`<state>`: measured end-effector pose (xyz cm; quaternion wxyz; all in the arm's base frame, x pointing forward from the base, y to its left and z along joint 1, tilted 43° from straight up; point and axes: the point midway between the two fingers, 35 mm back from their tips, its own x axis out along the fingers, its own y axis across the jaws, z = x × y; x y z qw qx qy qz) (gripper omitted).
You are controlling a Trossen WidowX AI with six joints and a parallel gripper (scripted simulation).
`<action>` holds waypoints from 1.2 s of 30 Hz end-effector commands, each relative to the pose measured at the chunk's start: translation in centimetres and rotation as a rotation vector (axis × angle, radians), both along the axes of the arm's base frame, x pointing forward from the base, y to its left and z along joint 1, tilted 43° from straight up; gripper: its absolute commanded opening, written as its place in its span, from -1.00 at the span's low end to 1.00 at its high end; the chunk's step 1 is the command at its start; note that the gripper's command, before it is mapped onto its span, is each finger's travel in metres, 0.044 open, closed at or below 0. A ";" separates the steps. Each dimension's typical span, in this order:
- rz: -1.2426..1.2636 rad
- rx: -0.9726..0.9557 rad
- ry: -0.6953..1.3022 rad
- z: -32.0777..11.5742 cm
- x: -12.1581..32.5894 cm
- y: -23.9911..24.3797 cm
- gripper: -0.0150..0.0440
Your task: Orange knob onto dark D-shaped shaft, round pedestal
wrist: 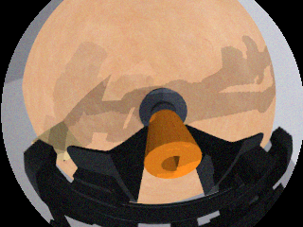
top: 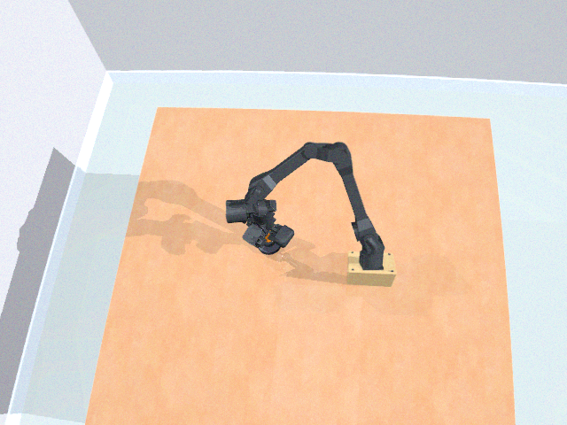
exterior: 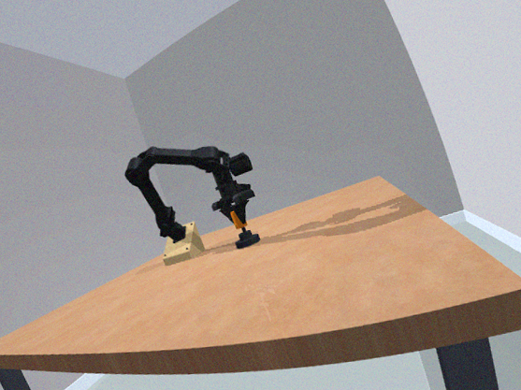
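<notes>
Dark hand (top: 268,235) (exterior: 240,220) (wrist: 166,129) gripping orange knob (top: 267,237) (exterior: 238,220) (wrist: 173,142), above round pedestal (top: 268,250) (exterior: 247,241) (wrist: 163,96), no readable writing

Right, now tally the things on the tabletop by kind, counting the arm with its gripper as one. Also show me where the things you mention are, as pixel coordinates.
Robot arm (top: 296,163) (exterior: 168,156): 1
Mounting block under the arm (top: 371,279) (exterior: 176,258): 1
Orange knob (exterior: 237,220) (wrist: 172,137): 1
Round pedestal with its shaft (top: 268,250) (exterior: 247,242) (wrist: 151,101): 1
Total: 4

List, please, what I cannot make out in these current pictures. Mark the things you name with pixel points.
- Shaft's flat side: covered by knob (top: 267,237) (exterior: 237,219) (wrist: 172,134) in wrist view, too small in exterior view.
- Knob's far end: hidden by its own body, wrist view.
- Most of knob: behind pincer (top: 268,236) (exterior: 239,223) (wrist: 166,129), top view.
</notes>
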<state>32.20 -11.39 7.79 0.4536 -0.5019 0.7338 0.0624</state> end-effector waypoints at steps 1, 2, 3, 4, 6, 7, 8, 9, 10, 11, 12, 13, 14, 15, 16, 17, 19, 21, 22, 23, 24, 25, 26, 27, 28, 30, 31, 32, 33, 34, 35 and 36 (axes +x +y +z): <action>-0.255 -0.031 -0.239 0.2 0.1 0.0 -0.49; -0.305 -0.037 -0.286 0.2 0.1 0.0 -0.49; -0.356 -0.043 -0.334 0.2 0.2 0.0 -0.49; -0.407 -0.049 -0.381 0.2 0.2 0.0 -0.49; -0.508 -0.060 -0.476 0.2 0.2 0.0 -0.49; -0.559 -0.066 -0.524 0.2 0.2 -0.1 -0.49; -0.610 -0.072 -0.571 0.2 0.2 -0.1 -0.49; -0.660 -0.078 -0.618 0.2 0.2 -0.1 -0.49; -0.711 -0.084 -0.666 0.2 0.2 -0.1 -0.49; -0.762 -0.090 -0.713 0.2 0.2 -0.1 -0.49; -0.813 -0.096 -0.761 0.2 0.2 -0.1 -0.49; -0.863 -0.101 -0.808 0.1 0.2 -0.1 -0.49; -0.905 -0.106 -0.847 0.1 0.2 -0.1 -0.49; -0.930 -0.109 -0.871 0.1 0.1 -0.1 -0.49; -0.937 -0.110 -0.877 0.0 0.1 -0.1 -0.49; -0.939 -0.110 -0.879 0.0 0.1 -0.1 -0.49; -0.939 -0.110 -0.879 -0.1 0.0 0.0 -0.49; -0.939 -0.110 -0.879 -0.1 0.0 0.0 -0.49; -0.939 -0.110 -0.879 -0.1 0.0 0.0 -0.49; -0.939 -0.110 -0.879 -0.1 0.0 0.0 -0.49; -0.939 -0.110 -0.879 -0.2 0.0 -0.1 -0.49; -0.939 -0.110 -0.879 -0.2 0.0 -0.1 -0.49; -0.939 -0.110 -0.879 -0.2 0.0 -0.1 -0.49; -0.939 -0.110 -0.879 -0.2 0.0 -0.2 -0.49; -0.939 -0.110 -0.879 -0.2 0.0 -0.2 -0.49; -0.939 -0.110 -0.879 -0.1 0.0 -0.1 -0.49; -0.939 -0.110 -0.879 -0.1 0.0 -0.1 -0.49; -0.939 -0.110 -0.879 -0.1 0.0 -0.1 -0.49; -0.939 -0.110 -0.879 -0.1 0.0 -0.1 -0.49; -0.939 -0.110 -0.879 -0.1 0.1 -0.1 -0.49; -0.939 -0.110 -0.879 0.0 0.1 0.0 -0.49; -0.939 -0.110 -0.879 0.1 0.2 0.0 -0.49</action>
